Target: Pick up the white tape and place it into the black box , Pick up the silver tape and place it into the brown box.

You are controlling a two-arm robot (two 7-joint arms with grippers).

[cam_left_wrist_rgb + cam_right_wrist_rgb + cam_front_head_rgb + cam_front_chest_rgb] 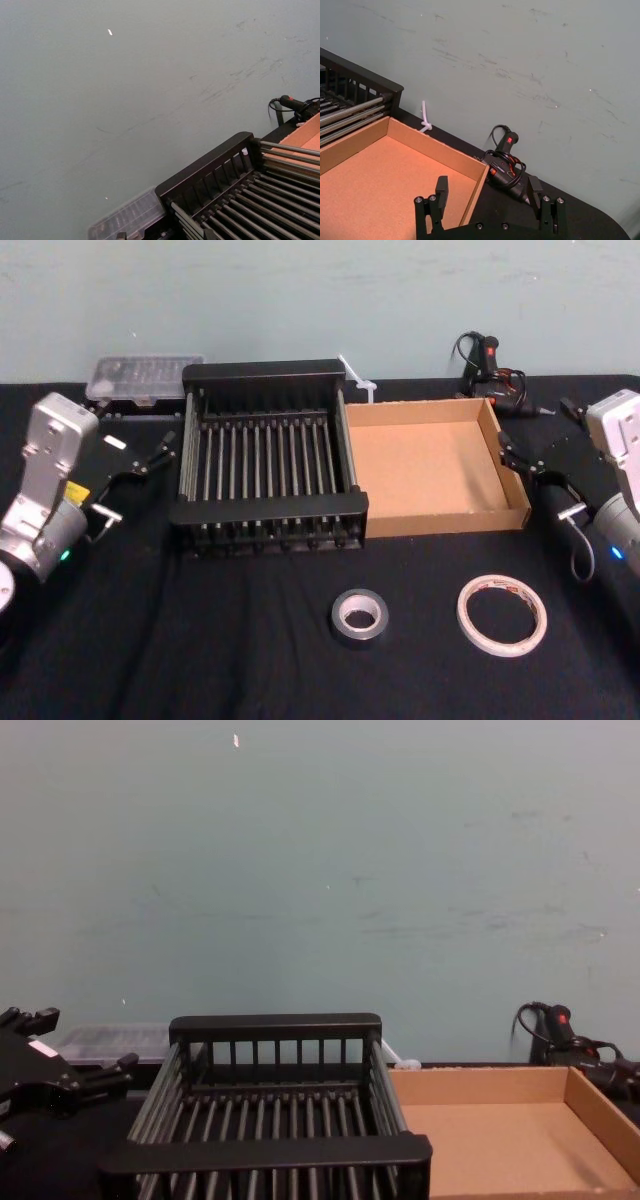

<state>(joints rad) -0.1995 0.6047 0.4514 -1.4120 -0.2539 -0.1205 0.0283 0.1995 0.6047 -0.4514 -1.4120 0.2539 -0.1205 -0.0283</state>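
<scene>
The silver tape (358, 633) lies flat on the black cloth in front of the black box (268, 508), toward its right corner. To the right of that roll lies the white tape (466, 615), in front of the brown box (440, 522). Both boxes stand side by side, touching, with nothing inside; the chest view shows the black box (270, 1152) and brown box (480, 1140) from the front. My left gripper (135, 440) hovers open beside the black box's left wall. Open too, my right gripper (540, 430) hangs by the brown box's right wall, fingers (441, 189) spread beside it.
A clear plastic case (143, 377) sits behind the black box on the left. A black glue gun (490, 365) with its cable lies behind the brown box, and a white zip tie (358, 380) lies between the boxes' back edges. A pale wall closes off the table's far side.
</scene>
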